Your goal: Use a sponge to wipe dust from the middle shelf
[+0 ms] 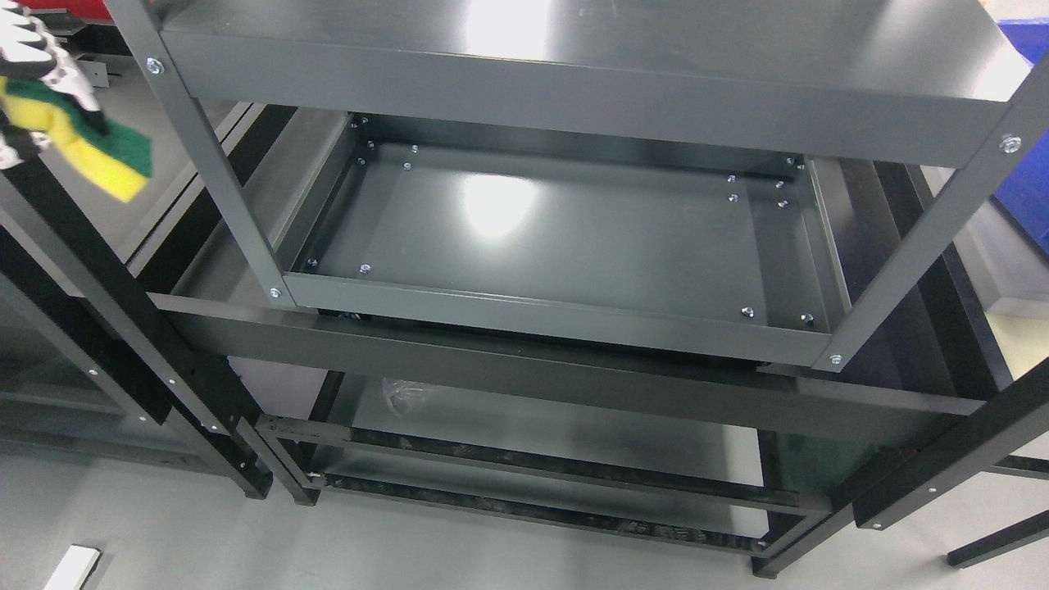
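My left hand (pixel 37 86) shows at the upper left edge, white and black fingers shut on a yellow and green sponge (pixel 102 156). It hangs outside the rack, left of the grey front-left post (pixel 205 156). The middle shelf (pixel 557 233) is a grey metal tray with raised rims and screws in its corners, lying below the top shelf (pixel 574 49). The sponge is well apart from the middle shelf. The right hand is out of view.
A lower shelf (pixel 533 434) lies beneath, with a clear plastic scrap (pixel 407 396) on it. A dark rack frame (pixel 98 295) stands at the left. A blue bin (pixel 1028 123) sits at the right edge. A white object (pixel 72 568) lies on the grey floor.
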`<state>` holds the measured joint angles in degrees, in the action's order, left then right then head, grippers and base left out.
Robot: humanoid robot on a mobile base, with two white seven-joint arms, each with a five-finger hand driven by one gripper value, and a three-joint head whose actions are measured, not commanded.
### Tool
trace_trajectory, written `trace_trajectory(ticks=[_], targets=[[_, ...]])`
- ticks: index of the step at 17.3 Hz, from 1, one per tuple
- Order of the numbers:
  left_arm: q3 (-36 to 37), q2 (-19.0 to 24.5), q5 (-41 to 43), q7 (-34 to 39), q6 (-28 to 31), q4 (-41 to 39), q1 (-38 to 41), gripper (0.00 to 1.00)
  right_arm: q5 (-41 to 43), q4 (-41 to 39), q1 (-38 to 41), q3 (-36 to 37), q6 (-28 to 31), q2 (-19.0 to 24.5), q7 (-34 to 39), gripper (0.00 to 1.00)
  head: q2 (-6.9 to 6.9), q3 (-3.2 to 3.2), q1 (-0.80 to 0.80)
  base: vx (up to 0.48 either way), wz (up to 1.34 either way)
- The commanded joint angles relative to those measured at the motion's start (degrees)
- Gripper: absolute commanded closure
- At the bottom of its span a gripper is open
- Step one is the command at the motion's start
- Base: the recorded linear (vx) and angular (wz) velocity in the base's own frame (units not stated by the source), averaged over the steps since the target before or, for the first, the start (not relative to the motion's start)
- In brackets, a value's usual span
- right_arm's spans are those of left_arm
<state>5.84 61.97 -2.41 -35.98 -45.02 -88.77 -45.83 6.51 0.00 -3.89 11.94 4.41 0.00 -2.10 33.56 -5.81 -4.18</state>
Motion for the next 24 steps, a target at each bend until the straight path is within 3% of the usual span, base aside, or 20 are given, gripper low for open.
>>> trace_trajectory(ticks=[1,9,13,15,18,24], targets=[[8.73,-17.12,1.88,0.12,0.02,-5.18,-8.47,1.0,0.0,-1.0,-0.06,0.01,-0.02,-1.0,-0.01,0.0,0.0,0.0,0.0,0.0,0.0],[24.64,-42.95,16.55,0.47,0.02,-4.13,-18.85,1.0,0.0,-1.0,0.03,0.01,-0.02,-1.0,-0.01,0.0,0.0,0.0,0.0,0.0,0.0],[28.08,-56.4,26.64,5.2,0.02,0.95,-22.19,1.0,0.0,-1.0,0.03,0.01,-0.02,-1.0,-0.01,0.0,0.0,0.0,0.0,0.0,0.0],[29.23,-60.9,30.96,7.84,0.02,4.47,-23.77,1.0,0.0,-1.0,0.03,0.01,-0.02,-1.0,-0.01,0.0,0.0,0.0,0.0,0.0,0.0],[31.15,-60.97,36.23,13.37,0.02,8.87,-25.71,1.0,0.0,-1.0,0.03,0.01,-0.02,-1.0,-0.01,0.0,0.0,0.0,0.0,0.0,0.0],[40.91,-60.97,36.17,21.47,0.02,9.14,-25.45,1.0,0.0,-1.0,0.03,0.01,-0.02,-1.0,-0.01,0.0,0.0,0.0,0.0,0.0,0.0]])
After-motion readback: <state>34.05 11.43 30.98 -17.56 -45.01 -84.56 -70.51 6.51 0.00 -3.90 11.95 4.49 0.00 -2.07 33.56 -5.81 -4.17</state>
